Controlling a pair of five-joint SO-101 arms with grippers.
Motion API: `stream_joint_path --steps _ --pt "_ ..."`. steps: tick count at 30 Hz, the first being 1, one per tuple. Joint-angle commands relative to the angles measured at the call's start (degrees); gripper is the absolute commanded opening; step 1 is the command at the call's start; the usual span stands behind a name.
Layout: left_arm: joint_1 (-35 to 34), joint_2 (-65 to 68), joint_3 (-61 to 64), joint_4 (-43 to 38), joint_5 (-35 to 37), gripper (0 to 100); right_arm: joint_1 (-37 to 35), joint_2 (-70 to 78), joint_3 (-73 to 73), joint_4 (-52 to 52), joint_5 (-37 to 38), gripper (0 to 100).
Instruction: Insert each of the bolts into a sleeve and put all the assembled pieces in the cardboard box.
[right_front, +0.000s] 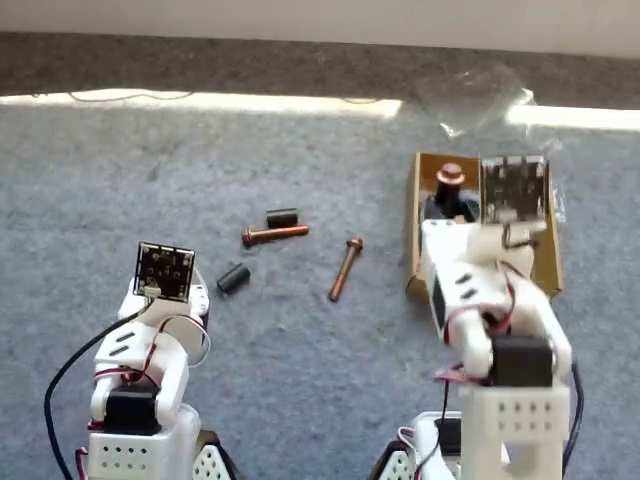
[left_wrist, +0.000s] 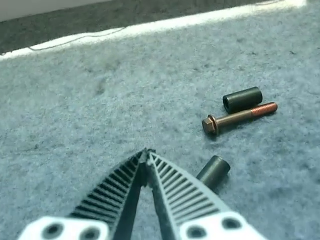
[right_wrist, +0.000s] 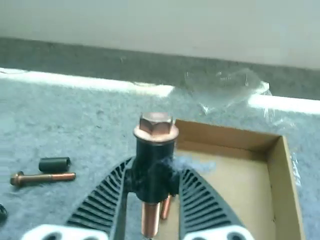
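Box, high view: at right, assembly (bolt through sleeve) upright over it; two loose bolts and two sleeves on carpet. Left wrist view: left gripper pinched closed, empty, one of the sleeves just beside. Right wrist view: right gripper clamped on assembly.

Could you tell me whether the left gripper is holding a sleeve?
No, the left gripper is shut on nothing; the nearest sleeve lies on the carpet beside it.
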Motion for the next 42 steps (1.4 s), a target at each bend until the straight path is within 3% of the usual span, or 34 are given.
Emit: stream_joint_path --steps 1,12,21,37,42 --pt "-0.5 -1.0 0.1 -0.4 -0.6 0 3.3 10.9 -6.5 -0.7 4.5 0.5" --pt "-0.5 -1.0 0.3 -0.3 -0.6 0 11.6 45.1 -20.9 -0.7 7.0 0.5" --pt "-0.5 -1.0 1.3 -0.3 -0.6 0 12.7 65.8 -34.0 -0.3 7.0 0.7" --pt "-0.5 -1.0 1.6 -0.3 -0.7 0 9.9 76.8 -37.6 -0.2 7.1 1.3" --pt "-0.5 -1.0 1.6 -0.3 -0.7 0 7.8 76.8 -37.8 3.1 7.1 11.9"
